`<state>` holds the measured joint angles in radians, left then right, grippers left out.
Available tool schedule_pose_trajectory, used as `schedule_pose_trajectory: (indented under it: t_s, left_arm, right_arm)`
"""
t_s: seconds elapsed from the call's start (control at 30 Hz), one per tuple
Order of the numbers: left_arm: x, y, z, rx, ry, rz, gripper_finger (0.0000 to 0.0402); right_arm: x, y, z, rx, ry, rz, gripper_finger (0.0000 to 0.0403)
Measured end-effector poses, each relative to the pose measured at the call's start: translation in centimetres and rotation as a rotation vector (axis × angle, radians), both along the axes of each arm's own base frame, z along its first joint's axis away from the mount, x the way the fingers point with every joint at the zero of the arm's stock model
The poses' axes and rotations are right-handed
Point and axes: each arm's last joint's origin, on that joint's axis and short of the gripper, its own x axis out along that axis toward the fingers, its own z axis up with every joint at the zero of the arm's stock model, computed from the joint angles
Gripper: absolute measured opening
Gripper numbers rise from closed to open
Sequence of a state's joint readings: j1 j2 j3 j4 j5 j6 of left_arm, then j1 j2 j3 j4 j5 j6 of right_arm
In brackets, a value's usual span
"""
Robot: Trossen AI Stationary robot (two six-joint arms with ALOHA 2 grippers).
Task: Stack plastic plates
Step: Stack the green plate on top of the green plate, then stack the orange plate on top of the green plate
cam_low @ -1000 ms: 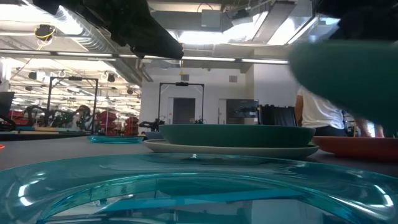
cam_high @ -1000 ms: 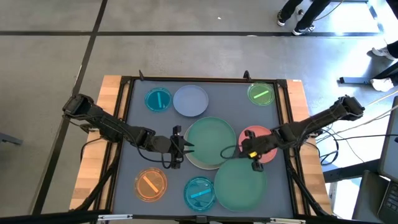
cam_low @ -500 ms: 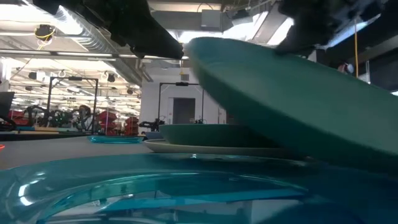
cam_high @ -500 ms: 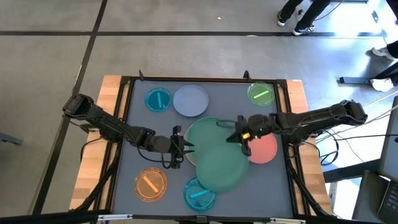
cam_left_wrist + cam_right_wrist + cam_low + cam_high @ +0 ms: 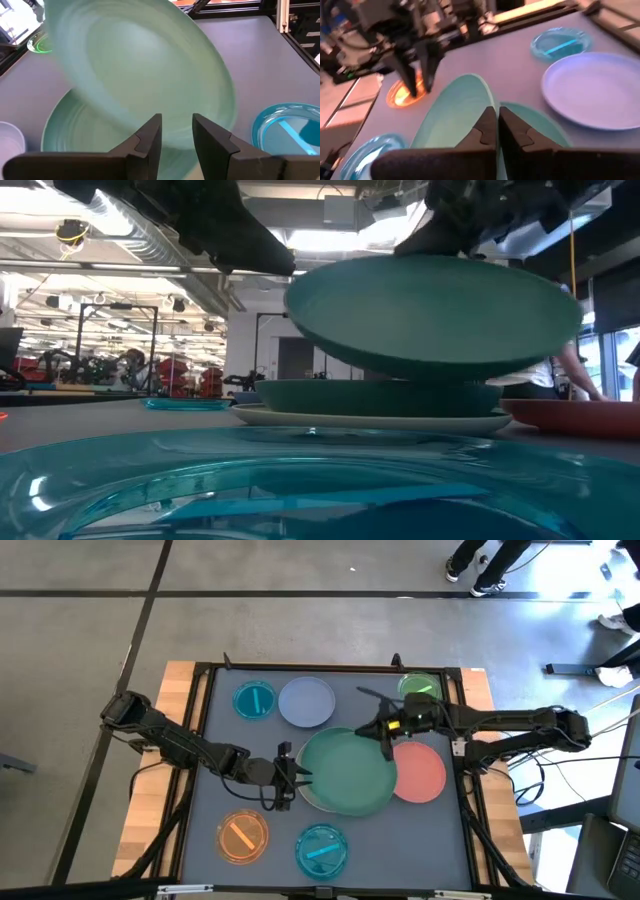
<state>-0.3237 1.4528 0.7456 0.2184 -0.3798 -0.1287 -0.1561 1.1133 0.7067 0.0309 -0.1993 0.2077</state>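
1. My right gripper [image 5: 388, 730] reaches in from the right side of the table, and its fingers are clenched on the rim of a large green plate [image 5: 349, 772].
2. That held plate hangs above the middle of the table, over a second green plate [image 5: 380, 394] that sits on a cream plate [image 5: 370, 419]; in the low view the held plate is tilted slightly and still clear of the one beneath it.
3. In my right wrist view the two fingers [image 5: 487, 131] press close together around the plate's edge, with the green surface spreading out past them.
4. My left gripper [image 5: 290, 777] waits at the left edge of the stack, well above the cream plate's rim, with a narrow gap between its fingers and nothing in that gap.
5. A pink plate [image 5: 420, 772] lies flat just to the right of the stack.
6. At the far side of the table lie a small blue plate [image 5: 254, 699], a lavender plate [image 5: 306, 701] just beside it, and a small green plate [image 5: 420, 691] towards the right corner, partly behind my right arm.
7. At the near side lie a small orange plate [image 5: 242, 835] and a small teal plate [image 5: 321, 850], well apart from the far row.
8. People's legs [image 5: 480, 562] show on the floor beyond the table.
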Motion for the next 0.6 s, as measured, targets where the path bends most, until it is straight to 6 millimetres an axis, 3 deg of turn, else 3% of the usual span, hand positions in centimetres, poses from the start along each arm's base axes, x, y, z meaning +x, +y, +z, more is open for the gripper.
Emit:
schedule_pose_trajectory:
  t_s: [0.27, 0.6]
  left_arm:
    - [0.0, 0.0, 0.0, 0.0, 0.0, 0.0, 0.0102]
    - [0.0, 0.0, 0.0, 0.0, 0.0, 0.0, 0.0102]
  right_arm:
    - [-0.4, -2.6, -0.3, -0.023, 0.025, -0.115, 0.0]
    - [0.9, -3.4, -2.4, -0.023, 0.105, -0.111, 0.0]
